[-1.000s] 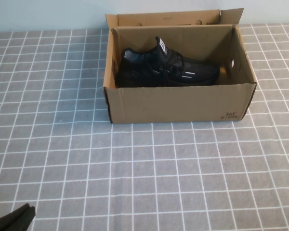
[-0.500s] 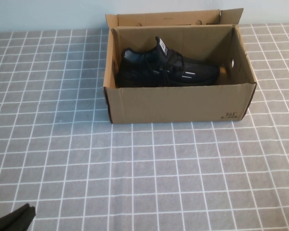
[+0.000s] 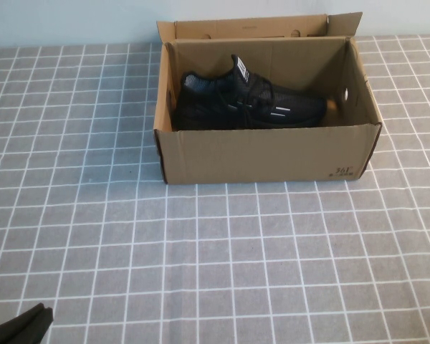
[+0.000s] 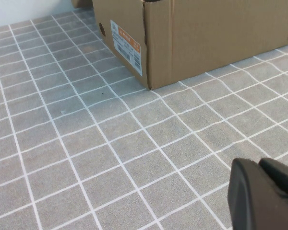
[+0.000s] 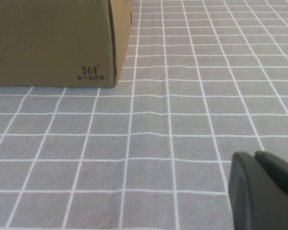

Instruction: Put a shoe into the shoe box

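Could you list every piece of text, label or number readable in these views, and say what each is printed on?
"361°": dark print on the shoe box front corner; the small line beneath it is unreadable.
White and orange sticker on the box's end wall: print too small to read.
The shoe inside: white heel tab, marks unreadable.
Left gripper and right gripper: no text.

left gripper [image 4: 265,194]: matte black plastic, chunky rounded finger tips with a thin seam between them, no markings or screws showing | same gripper from the high cam [image 3: 21,328]: just a dark black wedge-shaped bit | right gripper [image 5: 264,189]: same deal, smooth matte black rounded plastic, plain, one narrow groove
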Available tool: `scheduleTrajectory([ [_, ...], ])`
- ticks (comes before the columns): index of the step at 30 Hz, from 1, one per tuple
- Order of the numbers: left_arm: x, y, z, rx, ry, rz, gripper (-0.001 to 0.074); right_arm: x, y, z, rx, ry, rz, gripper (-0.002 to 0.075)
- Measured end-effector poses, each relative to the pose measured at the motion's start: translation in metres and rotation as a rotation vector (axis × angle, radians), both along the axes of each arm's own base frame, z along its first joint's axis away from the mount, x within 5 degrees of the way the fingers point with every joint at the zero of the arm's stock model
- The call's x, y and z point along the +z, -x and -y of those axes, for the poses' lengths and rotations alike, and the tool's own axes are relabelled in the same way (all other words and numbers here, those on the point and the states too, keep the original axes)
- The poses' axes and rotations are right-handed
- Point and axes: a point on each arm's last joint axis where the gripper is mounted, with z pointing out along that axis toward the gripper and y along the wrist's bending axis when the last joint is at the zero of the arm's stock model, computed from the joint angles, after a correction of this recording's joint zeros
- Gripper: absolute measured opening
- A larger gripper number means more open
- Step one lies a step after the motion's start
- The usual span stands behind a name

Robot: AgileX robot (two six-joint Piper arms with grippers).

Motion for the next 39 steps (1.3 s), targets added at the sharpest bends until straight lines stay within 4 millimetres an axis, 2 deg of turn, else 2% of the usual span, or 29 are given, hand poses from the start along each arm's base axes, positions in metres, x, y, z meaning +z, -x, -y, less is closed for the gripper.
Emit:
scheduleTrajectory([
  [19,0.0,0.0,0.0,0.0,0.0,0.0,-0.0001,0.0,0.0,0.0,-0.002,0.0,0.0,-0.0016],
  [24,-0.006,-0.001,0.0,0.006,0.004,0.009,-0.0001,0.0,0.0,0.0,-0.002,0.0,0.0,-0.0016],
  [28,-0.007,-0.002,-0.006,0.096,0.047,0.076,-0.0001,0.0,0.0,0.0,-0.002,0.0,-0.002,-0.0016],
  [34,0.003,0.001,-0.02,0.289,0.171,0.285,-0.0001,0.0,0.0,0.0,-0.002,0.0,-0.002,-0.0016],
  [39,-0.003,0.002,-0.021,0.326,0.17,0.228,-0.0001,0.0,0.0,0.0,-0.001,0.0,-0.004,-0.0016],
])
